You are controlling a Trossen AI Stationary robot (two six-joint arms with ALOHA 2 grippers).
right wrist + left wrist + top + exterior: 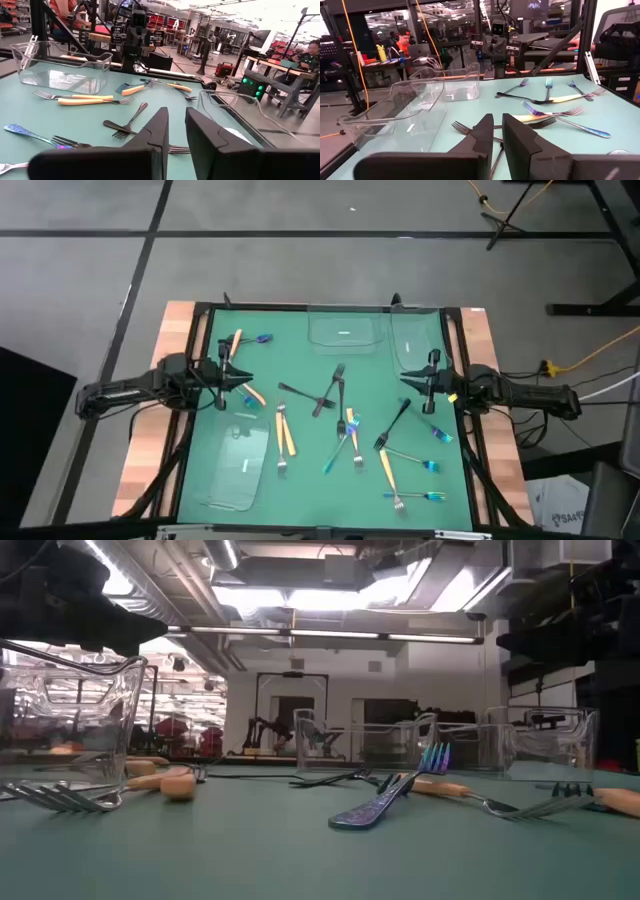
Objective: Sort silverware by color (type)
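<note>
**Both arms hovering, silverware unsorted**

Left gripper [237, 372] sits at the green mat's [300, 480] left edge, right gripper [415, 380] at the right edge; both jaws nearly closed, a narrow gap, holding nothing. Black forks [330, 388], orange-handled forks [285, 430] and iridescent blue forks [432, 465] lie scattered mid-mat. Three clear plastic trays [345, 330] are on the mat, none holding silverware.
</note>
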